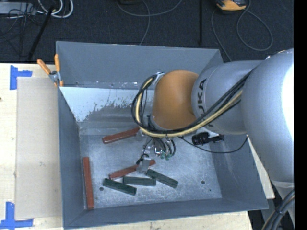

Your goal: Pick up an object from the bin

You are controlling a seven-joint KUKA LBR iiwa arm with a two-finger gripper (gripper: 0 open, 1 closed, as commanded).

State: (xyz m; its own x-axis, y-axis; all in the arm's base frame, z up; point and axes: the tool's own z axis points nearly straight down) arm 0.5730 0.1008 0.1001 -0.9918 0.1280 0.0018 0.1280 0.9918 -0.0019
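Camera view: the gripper (143, 164) is hanging low in the bin (69, 152), over the view's-right end of a reddish-brown stick (122, 172) whose long axis is running leftward and slightly nearer; whether it is open, or gripping anything, cannot be told.

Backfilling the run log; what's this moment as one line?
gripper: low in bin, at right end of short brown stick | beside: three dark green sticks | elsewhere: long brown stick by left wall, third brown stick at back
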